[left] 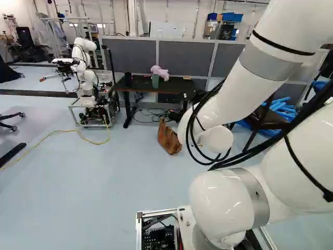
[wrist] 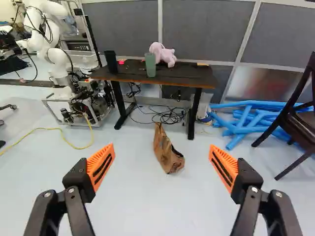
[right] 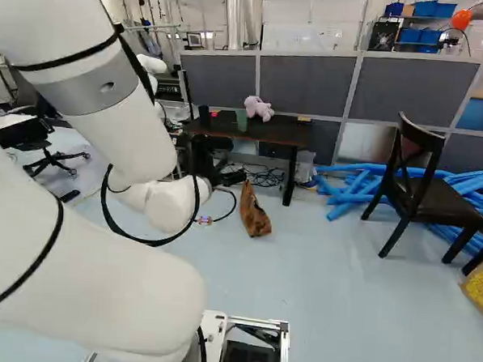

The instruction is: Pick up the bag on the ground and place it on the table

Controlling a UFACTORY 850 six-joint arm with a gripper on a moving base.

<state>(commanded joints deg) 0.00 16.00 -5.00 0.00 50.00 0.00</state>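
right base view: the dark table (right: pixel 284 135) stands far, with a dark chair (right: pixel 447 201) nearer and to its right. the brown bag (right: pixel 256 219) lies on the floor, nearer than the table. in the wrist view the gripper (wrist: pixel 161 149) has its fingers wide apart. a pink plush toy (right: pixel 260 109) sits on the table.

The 2 base views look ahead and slightly down from behind the arm (left: pixel 231 96), 1 from each side; the wrist view faces forward, nearer. All 3 share the counter (wrist: pixel 186 73), upper centre in both base views.
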